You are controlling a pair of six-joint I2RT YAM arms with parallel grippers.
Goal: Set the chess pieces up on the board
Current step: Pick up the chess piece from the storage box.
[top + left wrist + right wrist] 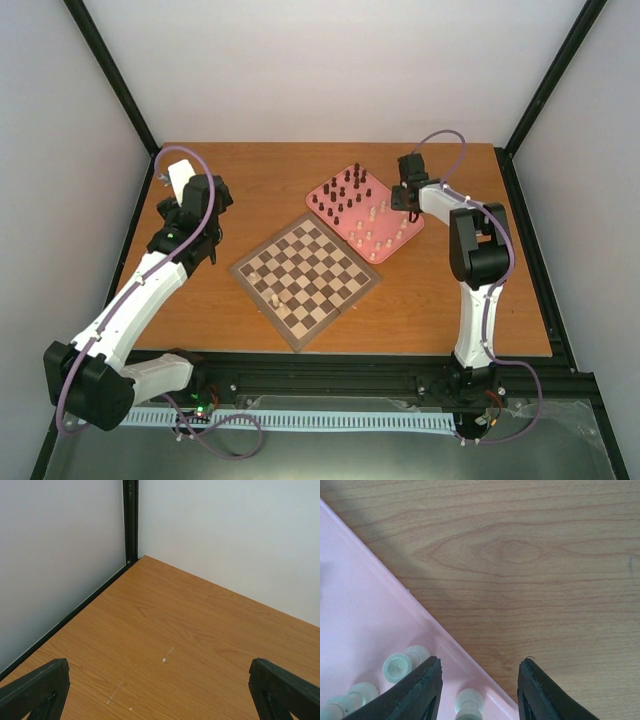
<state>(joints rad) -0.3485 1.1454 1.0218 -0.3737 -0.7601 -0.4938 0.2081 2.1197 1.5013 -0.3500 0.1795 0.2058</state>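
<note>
The board [307,277] lies at the table's middle with a few cream pieces [275,299] standing on its left part. The other chess pieces stand on a pink tray [345,232]: dark ones [343,192] at its far side, cream ones [378,226] at its right side. My right gripper [404,203] hangs over the tray's right edge. In the right wrist view it [480,661] is open, its fingers [422,690] straddling a cream piece [469,702] just inside the tray rim [445,642], with a gap on each side. My left gripper [160,695] is wide open over bare table.
Two more cream pieces [397,666] stand left of the right gripper's left finger. The left arm [150,275] stretches along the table's left side, its wrist facing the far left corner post [130,520]. White walls close in the table.
</note>
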